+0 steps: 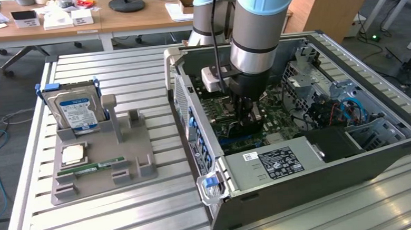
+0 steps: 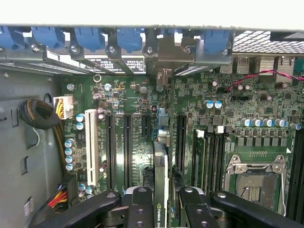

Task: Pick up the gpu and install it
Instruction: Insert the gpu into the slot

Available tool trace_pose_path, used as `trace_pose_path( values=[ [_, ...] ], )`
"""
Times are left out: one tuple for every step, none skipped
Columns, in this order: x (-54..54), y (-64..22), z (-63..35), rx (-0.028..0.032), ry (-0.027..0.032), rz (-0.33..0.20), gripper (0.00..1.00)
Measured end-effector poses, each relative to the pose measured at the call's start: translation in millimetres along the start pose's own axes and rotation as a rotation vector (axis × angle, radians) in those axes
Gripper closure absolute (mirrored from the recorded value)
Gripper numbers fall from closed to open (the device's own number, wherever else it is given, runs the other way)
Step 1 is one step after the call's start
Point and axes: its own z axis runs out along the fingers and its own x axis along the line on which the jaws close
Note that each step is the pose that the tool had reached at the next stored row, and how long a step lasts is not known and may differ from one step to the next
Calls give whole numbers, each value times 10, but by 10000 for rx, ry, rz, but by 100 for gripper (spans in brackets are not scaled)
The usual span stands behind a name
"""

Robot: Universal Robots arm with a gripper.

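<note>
The gpu (image 2: 160,164) shows edge-on in the wrist view as a thin green card standing upright over the motherboard (image 2: 133,102). Its silver end bracket (image 2: 167,56) sits against the row of rear slot covers with blue clips. My gripper (image 2: 164,206) is shut on the card, with a black finger (image 2: 141,209) on each side of it. In the exterior view the gripper (image 1: 247,124) reaches down inside the open computer case (image 1: 190,102), low over the board.
Long black expansion slots (image 2: 118,147) and a white slot (image 2: 90,147) lie beside the card, with RAM slots (image 2: 209,152) and a CPU socket (image 2: 254,183) nearby. A grey holder (image 1: 127,169) outside the case carries a blue-labelled hard drive (image 1: 78,108) and a RAM stick (image 1: 99,166).
</note>
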Motion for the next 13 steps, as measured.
trace_pose_path(
  values=[
    [0,0,1,-1,1,-1,75],
    [1,1,3,-1,2,-3,75],
    [1,1,6,-2,3,-4,75],
    [1,1,7,-2,4,-3,75],
    [1,1,7,-2,3,-4,75],
    [0,0,8,-1,2,-4,75],
    [0,1,9,0,1,-3,75],
    [1,1,11,0,1,-4,75],
    [1,1,15,-1,1,-4,75],
    [1,1,15,-1,3,-4,75],
    [1,1,15,-2,3,-4,75],
    [1,2,16,-2,3,-4,75],
    [1,2,16,-1,2,-4,75]
  ],
)
